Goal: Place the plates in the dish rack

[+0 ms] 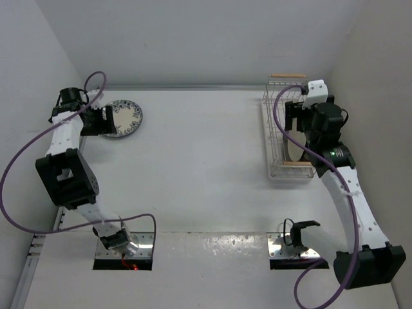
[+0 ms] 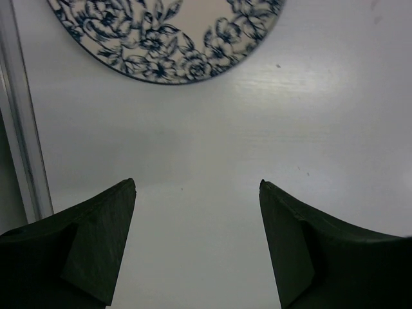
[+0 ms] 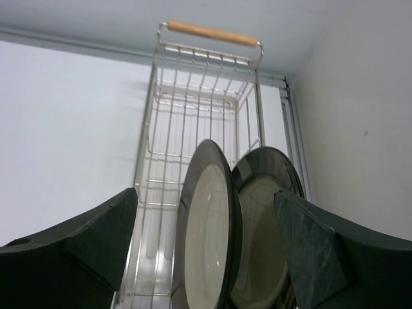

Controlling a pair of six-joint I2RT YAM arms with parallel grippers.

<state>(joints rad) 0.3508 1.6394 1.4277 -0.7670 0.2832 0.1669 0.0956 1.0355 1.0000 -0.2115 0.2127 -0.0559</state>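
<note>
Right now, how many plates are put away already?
Two plates stand in the rack, done. Nothing is held: the right gripper is open at them, the left gripper open near the floral plate. That one lies flat on the table, yet to load.

left arm (image 1: 64,174): elbow folded back near the base, forearm reaching to the far left, wrist turned toward the right
left gripper (image 2: 198,187): jaws wide apart, angled downward
right arm (image 1: 351,193): stretched forward along the right side, wrist nearly level
right gripper (image 3: 206,193): jaws wide apart, 2 dark fingers level
</note>
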